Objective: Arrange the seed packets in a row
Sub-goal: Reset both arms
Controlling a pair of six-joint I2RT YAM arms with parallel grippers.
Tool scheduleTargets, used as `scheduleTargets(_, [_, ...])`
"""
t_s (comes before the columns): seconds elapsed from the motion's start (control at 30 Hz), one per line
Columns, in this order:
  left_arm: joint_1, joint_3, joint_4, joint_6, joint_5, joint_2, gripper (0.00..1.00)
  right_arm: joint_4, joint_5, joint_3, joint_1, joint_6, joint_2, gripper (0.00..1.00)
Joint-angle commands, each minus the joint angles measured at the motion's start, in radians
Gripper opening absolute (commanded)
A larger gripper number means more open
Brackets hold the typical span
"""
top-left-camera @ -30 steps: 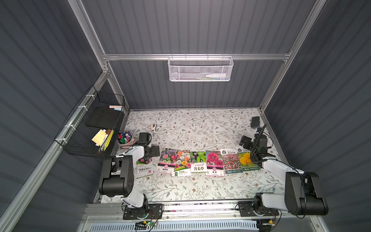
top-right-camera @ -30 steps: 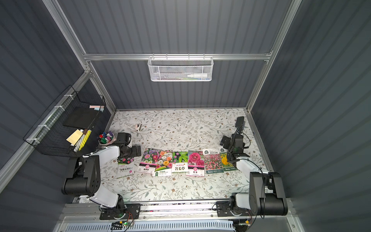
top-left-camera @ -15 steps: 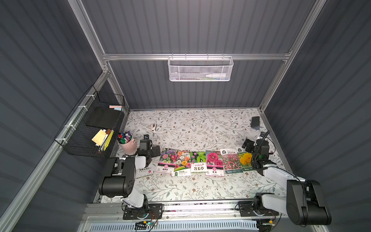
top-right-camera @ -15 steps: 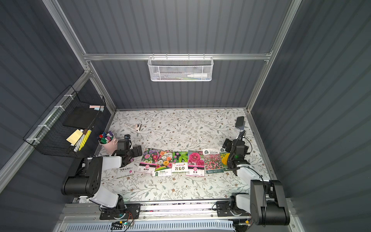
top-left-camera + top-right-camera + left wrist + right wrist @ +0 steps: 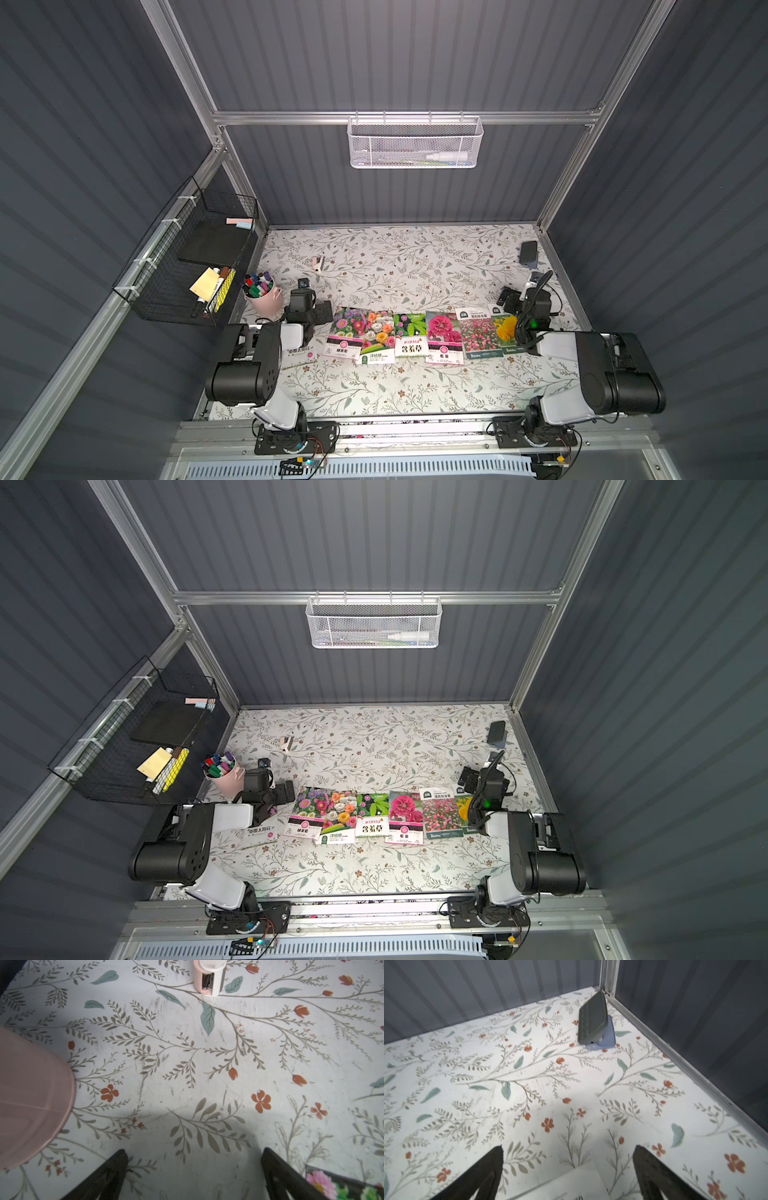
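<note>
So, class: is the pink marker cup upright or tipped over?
Upright: in both top views the pink cup stands on its base, markers poking out the top.

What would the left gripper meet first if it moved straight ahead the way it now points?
Probably the small pink-and-white object, nearly in line ahead of the open left gripper, with only bare table between. The pink cup stands off to the side. Depth is unclear, so it might pass above.

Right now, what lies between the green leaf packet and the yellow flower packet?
Two packets, in both top views: big pink bloom packet, pink meadow packet.
</note>
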Motion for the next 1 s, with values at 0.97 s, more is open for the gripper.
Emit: scheduleTargets(0.97, [-0.056,-0.083,-0.316,0.025,-0.106,0.089,0.99,-0.068,-0.098,0.038,-0.001,-0.054,-0.004,0.99])
